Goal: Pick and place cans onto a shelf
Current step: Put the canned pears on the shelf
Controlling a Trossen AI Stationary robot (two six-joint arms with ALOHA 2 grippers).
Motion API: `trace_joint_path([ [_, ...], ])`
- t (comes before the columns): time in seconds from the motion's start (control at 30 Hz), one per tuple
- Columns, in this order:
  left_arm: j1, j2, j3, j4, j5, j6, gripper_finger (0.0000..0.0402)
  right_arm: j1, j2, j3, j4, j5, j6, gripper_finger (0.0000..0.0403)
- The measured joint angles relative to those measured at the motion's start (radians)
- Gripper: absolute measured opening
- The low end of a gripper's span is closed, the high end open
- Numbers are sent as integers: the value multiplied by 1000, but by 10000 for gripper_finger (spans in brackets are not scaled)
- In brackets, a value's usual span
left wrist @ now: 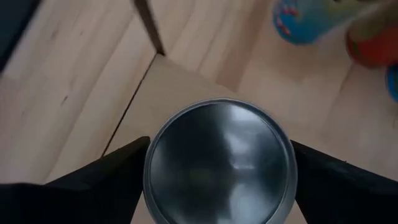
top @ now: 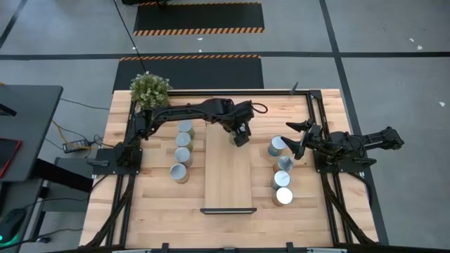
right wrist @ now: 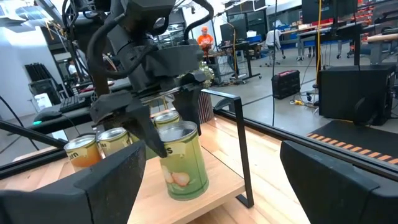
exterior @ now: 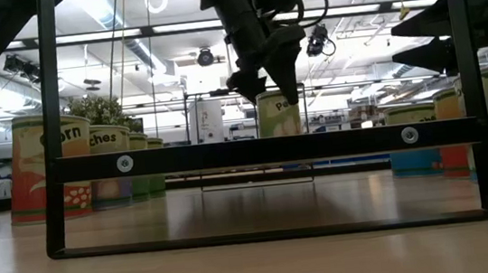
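- The can (right wrist: 182, 160) in play, green label with a pear-like picture, stands upright on the far end of the shelf (top: 228, 179), close to its far edge; we see its silver top (left wrist: 219, 162) filling the left wrist view.
- The left gripper (top: 240, 133) is over it, one finger (left wrist: 102, 180) on each side of the can; fingers are still spread open, so it isn't holding the can yet.
- Step in hand, as we judge it: picking this can up off the shelf. Next move calls for closing the fingers and lifting straight up so the can isn't tipped.
- Left row of cans (top: 183, 153) sits on the table just left of the shelf; right row (top: 283, 176) just right of it. The rest of the shelf is bare.
- The right gripper (top: 301, 138) waits beside the far can of the right row (top: 277, 146), fingers spread wide, holding nothing.
- The low view shows the can's base level with the shelf board behind the near frame bar (exterior: 264, 150), which the high view can't tell.
- The right wrist view shows the label and the far frame post (right wrist: 239, 149); the high view shows both rows and the plant (top: 150, 89) at the far left corner.
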Motion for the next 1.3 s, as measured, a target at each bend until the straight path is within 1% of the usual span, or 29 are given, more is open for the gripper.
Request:
trace_joint_path([
  [0.1, 0, 0, 0, 2, -42, -71, 354, 0, 0, 0, 0, 0, 0, 378],
  [0.17, 0, 0, 0, 9, -49, -98, 354, 0, 0, 0, 0, 0, 0, 378],
  [0.43, 0, -1, 0, 23, -13, -61, 354, 0, 0, 0, 0, 0, 0, 378],
  [0.7, -1, -11, -2, 45, -18, 2, 355, 0, 0, 0, 0, -1, 0, 378],
  [0.9, -2, -18, -2, 51, -31, 15, 355, 0, 0, 0, 0, 0, 0, 378],
  [1.13, -13, -87, -1, 63, -111, 118, 355, 0, 0, 0, 1, -1, 0, 378],
  [1.23, -22, -114, -1, 45, -118, 174, 355, 0, 0, 0, 7, -1, 0, 378],
  [1.3, -26, -134, -1, 1, -112, 249, 355, 0, 0, 0, 8, 0, 0, 378],
])
